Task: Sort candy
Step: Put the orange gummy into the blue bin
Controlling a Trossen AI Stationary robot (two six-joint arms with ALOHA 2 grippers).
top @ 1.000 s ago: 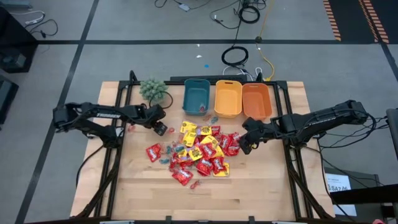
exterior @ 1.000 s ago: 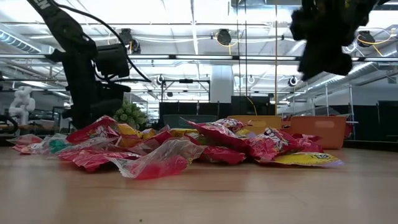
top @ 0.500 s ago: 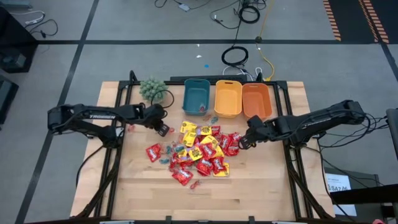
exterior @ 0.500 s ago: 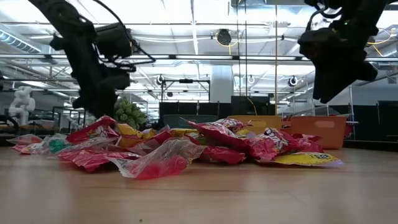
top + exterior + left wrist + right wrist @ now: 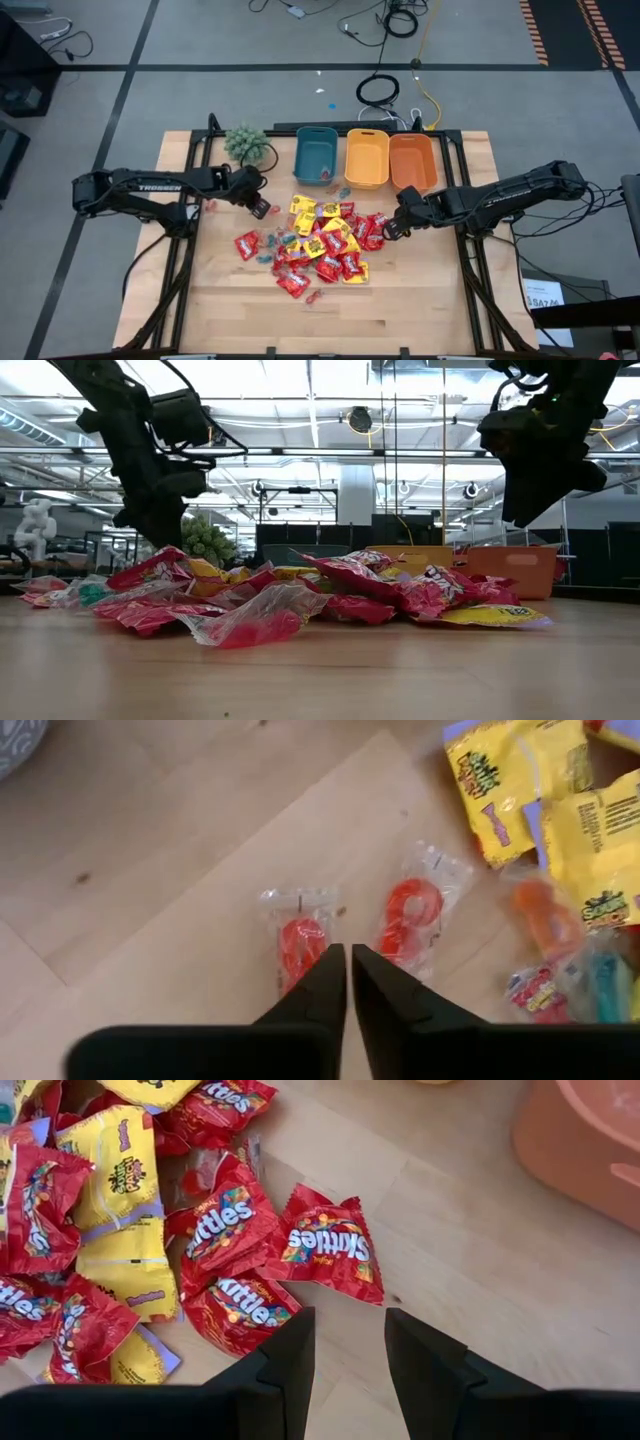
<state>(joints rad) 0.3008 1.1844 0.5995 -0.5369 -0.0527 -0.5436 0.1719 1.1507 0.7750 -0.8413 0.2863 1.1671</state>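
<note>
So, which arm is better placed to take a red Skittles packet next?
The right one, probably. The right gripper hangs open just above a red Skittles packet; the left gripper is shut.

Front strip of the bench (image 5: pixel 420 320) lies bare; candy (image 5: pixel 320 245) heaps mid-bench, three bins (image 5: pixel 366 158) and plant (image 5: pixel 245 143) line the back edge.

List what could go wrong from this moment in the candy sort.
1. The left gripper is shut with nothing between its fingers, above two clear-wrapped red candies; a pick here may come up empty.
2. The right gripper hangs open over overlapping red packets; closing could catch two at once or push the pile.
</note>
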